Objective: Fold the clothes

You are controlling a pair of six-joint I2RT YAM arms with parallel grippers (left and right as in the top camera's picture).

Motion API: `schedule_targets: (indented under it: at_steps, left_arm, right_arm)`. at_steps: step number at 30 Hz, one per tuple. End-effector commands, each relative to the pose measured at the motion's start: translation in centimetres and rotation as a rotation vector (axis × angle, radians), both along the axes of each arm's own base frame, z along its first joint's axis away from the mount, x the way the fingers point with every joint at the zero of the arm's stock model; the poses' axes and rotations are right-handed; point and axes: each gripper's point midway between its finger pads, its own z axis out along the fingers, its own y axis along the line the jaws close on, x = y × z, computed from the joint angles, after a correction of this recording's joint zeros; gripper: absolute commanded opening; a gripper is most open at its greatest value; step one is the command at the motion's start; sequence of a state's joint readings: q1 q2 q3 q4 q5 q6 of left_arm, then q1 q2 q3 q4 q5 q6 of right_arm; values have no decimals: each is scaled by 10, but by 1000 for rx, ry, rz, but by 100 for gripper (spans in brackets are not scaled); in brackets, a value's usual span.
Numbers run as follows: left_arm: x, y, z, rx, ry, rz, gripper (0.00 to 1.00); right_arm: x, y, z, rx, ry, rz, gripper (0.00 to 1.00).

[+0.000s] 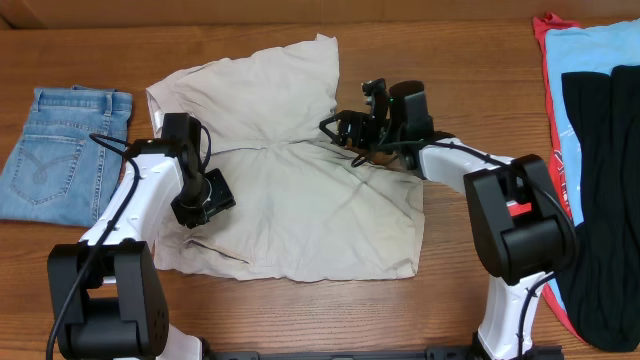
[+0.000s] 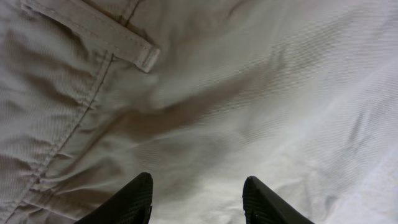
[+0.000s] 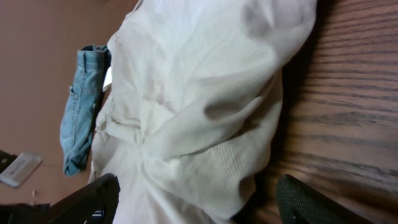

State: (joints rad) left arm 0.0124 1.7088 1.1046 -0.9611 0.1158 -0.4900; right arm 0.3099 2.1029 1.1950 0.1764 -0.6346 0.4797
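Bases of both arms stood at the near edge of the wooden table [image 1: 470, 60]. The white left arm [image 1: 125, 205] rose from its base and bent forward over the near-left part of the khaki shorts [image 1: 300, 210]. The left gripper [image 1: 205, 198] pointed down at the cloth close to the shorts' left edge. In its wrist view the two dark fingers [image 2: 134, 199] were apart with nothing between them, just above smooth beige fabric. A stitched seam [image 2: 81, 118] and a belt loop [image 2: 118, 43] lay farther up that frame.

The right arm [image 1: 480, 165] reached forward and then leftward, low over the table, along the shorts' far-right edge. The right gripper [image 1: 338, 128] sat where the narrower far portion of the shorts met the wider near portion. Its wrist view showed the fingers [image 3: 93, 196] spread wide, with a bunched fold of the shorts lying between them, not pinched.

The shorts lay spread and wrinkled across the middle of the table, one portion stretching toward the far edge. A denim-blue garment [image 1: 60, 150] lay flat at the far left, near the shorts but apart from them. At the right edge was a pile with a red garment [image 1: 548, 60] underneath, a light-blue garment [image 1: 600, 50] on it, and a black garment [image 1: 605, 200] on top. The tabletop was brown, with clear wood grain.
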Motion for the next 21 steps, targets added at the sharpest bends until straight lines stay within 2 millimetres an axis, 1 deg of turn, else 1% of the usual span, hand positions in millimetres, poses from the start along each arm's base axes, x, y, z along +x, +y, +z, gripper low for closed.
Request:
schedule_targets:
  at_steps: [1, 2, 6, 8, 10, 12, 14, 15, 16, 17, 19, 21]
  left_arm:
    - [-3, 0, -4, 14, 16, -11, 51]
    - [-3, 0, -4, 14, 16, -11, 51]
    - [-3, 0, -4, 14, 17, -11, 51]
    - [-3, 0, -4, 14, 16, -11, 51]
    - [-3, 0, -4, 14, 16, -11, 51]
    - [-3, 0, -4, 14, 16, -11, 51]
    - [-3, 1, -4, 15, 16, -11, 52]
    - [-3, 1, -4, 15, 16, -11, 52]
    - [-3, 1, -4, 15, 17, -11, 52]
    - [-4, 1, -4, 15, 18, -11, 51]
    - [-4, 1, -4, 15, 18, -11, 51]
    - [-3, 1, -4, 15, 18, -11, 52]
  right_arm:
    - [12, -2, -11, 1, 21, -63, 84]
    - [13, -1, -14, 11, 30, -70, 84]
    - [14, 7, -18, 74, 37, -54, 84]
    - [16, 10, -16, 99, 34, -54, 77]
    - [18, 11, -12, 116, 18, -52, 64]
    - [20, 13, -8, 126, -2, -46, 39]
    - [23, 14, 1, 147, -18, -27, 20]
    - [24, 13, 5, 157, -23, -19, 13]
    - [26, 11, 11, 170, -31, -9, 9]
    - [28, 10, 18, 184, -40, 3, 6]
    - [32, 8, 39, 216, -69, 32, 5]
    - [36, 9, 66, 245, -108, 65, 4]
